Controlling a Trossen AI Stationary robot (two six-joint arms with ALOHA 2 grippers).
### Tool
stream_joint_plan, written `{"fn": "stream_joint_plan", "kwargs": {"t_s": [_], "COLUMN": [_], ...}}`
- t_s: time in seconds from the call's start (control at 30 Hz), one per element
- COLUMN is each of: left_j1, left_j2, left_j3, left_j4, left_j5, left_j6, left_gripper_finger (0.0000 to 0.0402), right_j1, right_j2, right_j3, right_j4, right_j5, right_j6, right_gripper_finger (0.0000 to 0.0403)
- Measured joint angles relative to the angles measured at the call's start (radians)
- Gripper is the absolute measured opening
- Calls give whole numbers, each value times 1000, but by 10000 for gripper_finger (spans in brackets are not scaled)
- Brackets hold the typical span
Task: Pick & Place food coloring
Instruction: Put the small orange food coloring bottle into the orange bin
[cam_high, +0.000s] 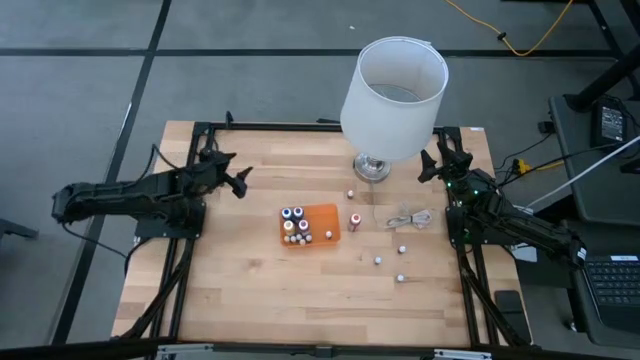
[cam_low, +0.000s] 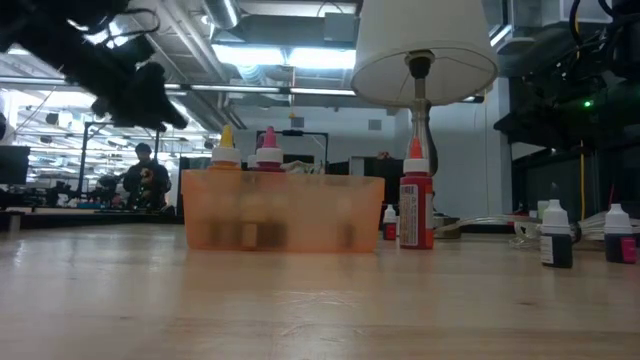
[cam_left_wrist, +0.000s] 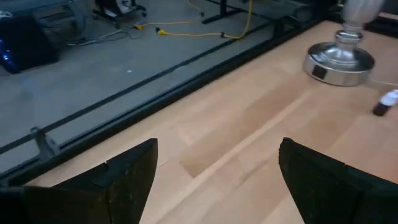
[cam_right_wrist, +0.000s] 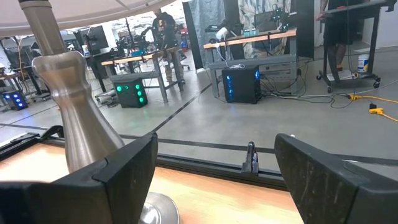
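The food coloring is a set of tiny dropper bottles. Several stand upright in the orange tray (cam_high: 322, 222) (cam_low: 283, 210) at the table's middle. Others stand loose on the wood to its right: a red one (cam_high: 355, 221) (cam_low: 416, 205) beside the tray, one (cam_high: 351, 193) near the lamp base, and three (cam_high: 378, 261) nearer the front. My left gripper (cam_high: 236, 172) (cam_left_wrist: 217, 152) hovers open above the table's far left part, well clear of the tray. My right gripper (cam_high: 432, 160) (cam_right_wrist: 216, 146) waits open at the far right, next to the lamp.
A lamp with a white shade (cam_high: 393, 90) stands on a silver base (cam_high: 372, 168) (cam_left_wrist: 339, 59) at the far middle. A coiled white cable (cam_high: 410, 218) lies right of the tray. Bare wood lies left of the tray and along the near edge.
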Motion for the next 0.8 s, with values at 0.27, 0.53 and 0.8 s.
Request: {"fn": "stream_joint_plan", "kwargs": {"t_s": [0.27, 0.53, 0.8], "left_j1": [85, 144, 190], "left_j2": [-129, -198, -231], "left_j3": [-142, -216, -278], "left_j4": [166, 215, 212], "left_j5": [131, 143, 183], "left_j6": [48, 120, 110], "left_gripper_finger": [322, 322, 322], "right_j1": [0, 0, 0], "right_j2": [0, 0, 0], "right_j3": [0, 0, 0], "right_j4": [0, 0, 0], "right_j5": [0, 0, 0], "right_j6": [0, 0, 0], "right_gripper_finger": [323, 323, 323]}}
